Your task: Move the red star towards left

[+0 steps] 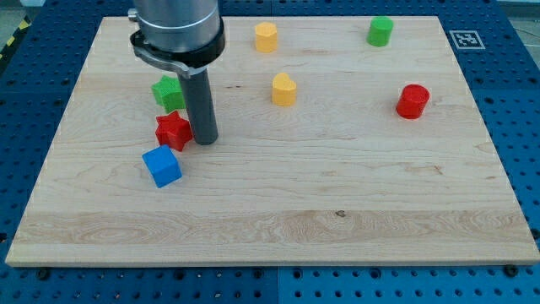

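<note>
Right now my tip (205,138) rests on the board (337,211), touching the right side of the red star (172,129); being a bare rod, it grasps nothing. Just behind the star sits a green block (166,90), a blue cube (162,165) lies near its front, and a red cylinder (413,100) stands far right.

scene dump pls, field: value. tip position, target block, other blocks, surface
tip: my tip, on the board, touching or almost touching the red star's right side
target: red star, left part of the board
near target: green star just above it, blue cube just below it
other blocks: yellow block at top centre, yellow block below it, green cylinder top right, red cylinder at right
surface: wooden board
</note>
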Motion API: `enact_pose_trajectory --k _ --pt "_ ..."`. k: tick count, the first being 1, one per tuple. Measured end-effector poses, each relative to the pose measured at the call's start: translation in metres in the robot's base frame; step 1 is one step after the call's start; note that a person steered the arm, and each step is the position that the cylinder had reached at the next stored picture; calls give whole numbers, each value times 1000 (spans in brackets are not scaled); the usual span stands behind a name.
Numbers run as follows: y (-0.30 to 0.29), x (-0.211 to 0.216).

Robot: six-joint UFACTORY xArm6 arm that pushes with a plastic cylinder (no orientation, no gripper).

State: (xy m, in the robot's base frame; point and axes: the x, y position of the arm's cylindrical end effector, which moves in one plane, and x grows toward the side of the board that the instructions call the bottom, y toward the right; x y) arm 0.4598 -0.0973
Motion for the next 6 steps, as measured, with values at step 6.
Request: enact_pose_trajectory --k 6 --pt "-62 -39"
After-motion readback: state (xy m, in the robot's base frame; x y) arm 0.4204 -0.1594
